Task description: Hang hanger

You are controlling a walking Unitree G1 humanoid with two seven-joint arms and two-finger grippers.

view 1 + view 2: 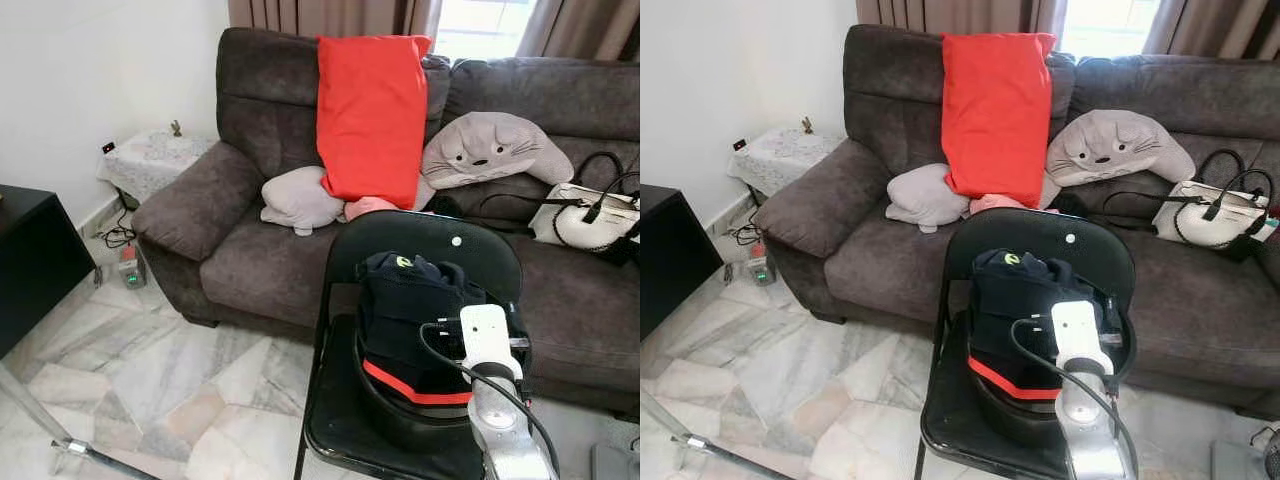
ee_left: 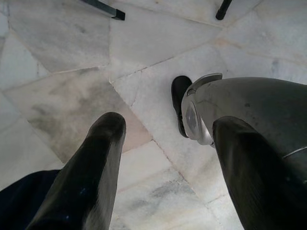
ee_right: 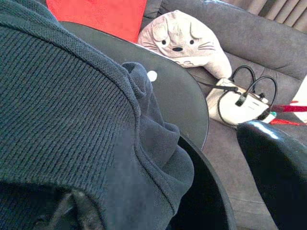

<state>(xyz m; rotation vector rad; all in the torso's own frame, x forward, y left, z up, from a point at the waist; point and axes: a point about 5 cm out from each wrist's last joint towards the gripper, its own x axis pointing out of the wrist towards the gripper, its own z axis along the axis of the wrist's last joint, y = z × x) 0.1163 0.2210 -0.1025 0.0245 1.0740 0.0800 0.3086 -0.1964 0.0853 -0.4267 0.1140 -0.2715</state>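
1. Lower centre of the head views: you are looking at a black folding chair carrying a black basket stuffed with a dark navy garment that has a red stripe. No hanger is making itself out anywhere; if one is sitting inside that garment, you cannot tell from these pictures.

2. Lower right of the left eye view: your right arm is reaching up from the bottom edge to the basket. In the right wrist view the right gripper is sitting against the ribbed cloth, one finger standing clear at lower right and the other buried under the fabric. Whether it is gripping the cloth or standing apart, you cannot tell.

3. Left wrist view: your left gripper is hanging idle over the marble floor, its two black fingers spread wide with nothing between them.

4. Upper half of the head views: a grey sofa is holding a red pillow, a grey animal cushion and a white handbag. A metal bar is appearing at the lower left, but no hook.

5. Progress, as a judgement: you are at the very start. The hanger is still to be found and lifted, a place to hang it is still to be located, and the hanging itself is not yet done.
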